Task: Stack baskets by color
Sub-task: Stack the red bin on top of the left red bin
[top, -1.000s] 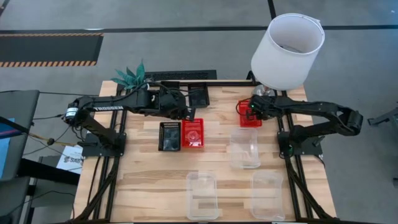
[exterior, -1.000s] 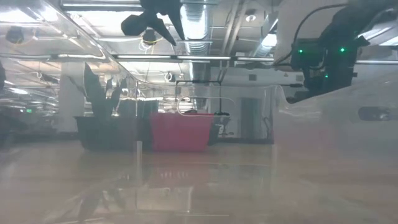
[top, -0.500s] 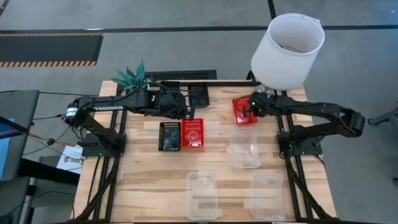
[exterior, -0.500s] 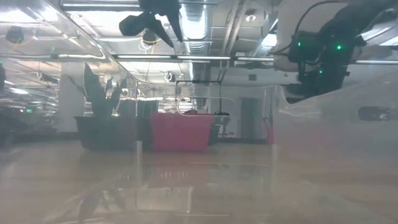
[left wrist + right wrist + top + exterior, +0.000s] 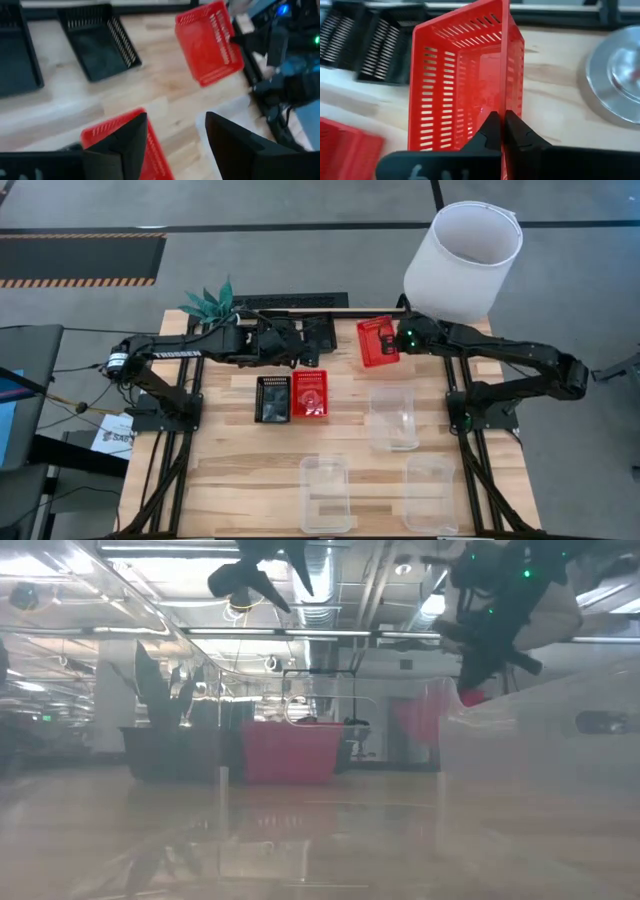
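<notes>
My right gripper (image 5: 398, 340) is shut on a red basket (image 5: 376, 341) that hangs tipped above the table's far right part. My left gripper (image 5: 175, 142) stands open in the air over the far end of a second red basket (image 5: 310, 394), touching nothing. That basket rests on its bottom beside a black basket (image 5: 273, 398). More black baskets (image 5: 320, 335) sit at the far edge. Three clear baskets (image 5: 393, 417), (image 5: 325, 492), (image 5: 430, 492) rest on the near half. My right gripper pinches one side wall of the red basket (image 5: 506, 100) at its rim, one finger inside (image 5: 491, 127) and one outside. The fingers slant down from the table's right side. The basket hangs lifted clear of the table and tilted, its open side toward the gripper.
A white lampshade (image 5: 462, 260) on a metal base (image 5: 620, 80) stands at the far right corner, close behind my right arm. A small green plant (image 5: 210, 302) is at the far left corner. Bare wood lies between the middle baskets and the clear ones.
My right gripper has risen and gone toward the far edge and the table's left with the red basket. The basket has come off the table and tipped up. My left gripper has kept its place, and its fingers have spread wider.
</notes>
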